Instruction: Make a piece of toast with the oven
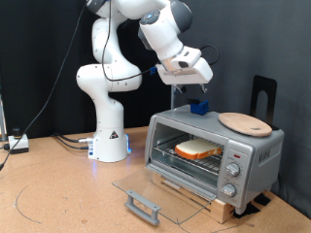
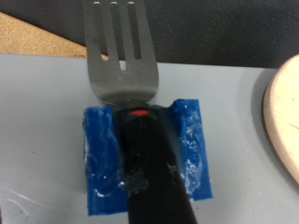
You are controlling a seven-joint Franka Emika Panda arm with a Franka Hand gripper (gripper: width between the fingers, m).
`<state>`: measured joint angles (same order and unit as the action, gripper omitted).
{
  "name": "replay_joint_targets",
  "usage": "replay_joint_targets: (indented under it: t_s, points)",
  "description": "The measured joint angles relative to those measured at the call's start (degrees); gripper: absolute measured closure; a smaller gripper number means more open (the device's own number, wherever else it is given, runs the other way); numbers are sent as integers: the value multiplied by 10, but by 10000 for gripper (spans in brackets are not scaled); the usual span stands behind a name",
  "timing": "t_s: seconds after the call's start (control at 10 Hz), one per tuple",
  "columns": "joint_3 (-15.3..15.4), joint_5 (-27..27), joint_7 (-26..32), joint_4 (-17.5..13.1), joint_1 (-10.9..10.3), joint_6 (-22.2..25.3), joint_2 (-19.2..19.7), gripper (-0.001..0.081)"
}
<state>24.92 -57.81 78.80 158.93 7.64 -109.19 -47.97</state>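
silver oven [image 1: 216, 155] open; gripper [image 1: 190, 85] above its roof.

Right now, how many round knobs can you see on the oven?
2, stacked in a column on the panel at the exterior view's right end of the oven: top knob, bottom knob. None seem hidden.

Wrist view: slotted metal spatula [image 2: 121, 51] with black handle [image 2: 149, 168] runs down centre of frame. Handle sits over a blue block [image 2: 192, 149] resting on grey surface [image 2: 37, 112]. Pale round wooden plate [image 2: 283, 117] partly visible at frame edge. Gripper fingers not seen.
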Motion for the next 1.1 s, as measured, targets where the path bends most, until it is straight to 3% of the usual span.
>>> replay_joint_targets:
  t_s: [0.2, 1.1]
  points:
    - [-12, 2, 6, 2, 8, -2, 0, -3]
    - [-161, 129, 72, -7, 122, 37, 21, -3]
